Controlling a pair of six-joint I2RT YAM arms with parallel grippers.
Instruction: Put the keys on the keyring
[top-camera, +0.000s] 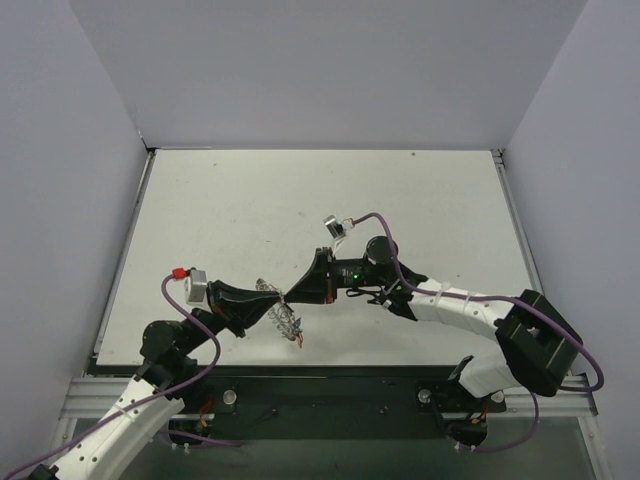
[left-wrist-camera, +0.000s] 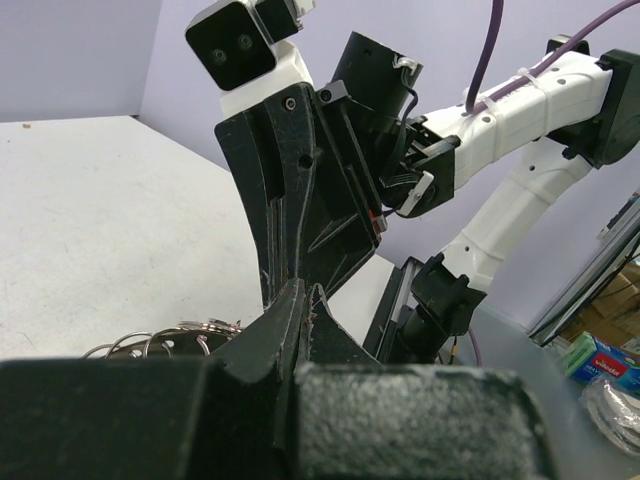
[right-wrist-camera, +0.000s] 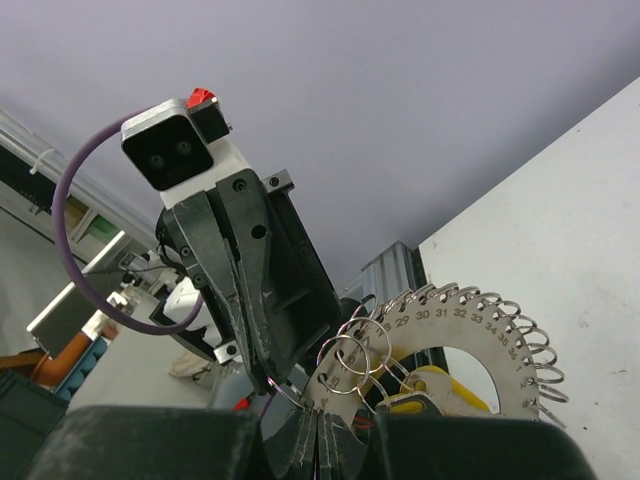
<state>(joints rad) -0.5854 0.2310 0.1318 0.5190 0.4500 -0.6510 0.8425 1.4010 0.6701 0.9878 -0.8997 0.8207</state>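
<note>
The keyring (top-camera: 283, 318) is a silvery numbered plate with an open centre and several small split rings round its rim, held above the table's near edge. In the right wrist view the keyring (right-wrist-camera: 480, 325) shows a yellow key head (right-wrist-camera: 440, 388) hanging behind it. A red key (top-camera: 299, 343) dangles at its lower end. My right gripper (top-camera: 294, 296) is shut on the plate's edge, as its own view (right-wrist-camera: 325, 428) shows. My left gripper (top-camera: 280, 297) meets it tip to tip, shut on one small ring (right-wrist-camera: 283, 380). In the left wrist view my left gripper (left-wrist-camera: 303, 293) is shut, with rings (left-wrist-camera: 170, 340) at its left.
The white table (top-camera: 300, 200) lies beyond both arms. Its near edge with the metal rail (top-camera: 320, 375) is just below the grippers. Grey walls stand on three sides.
</note>
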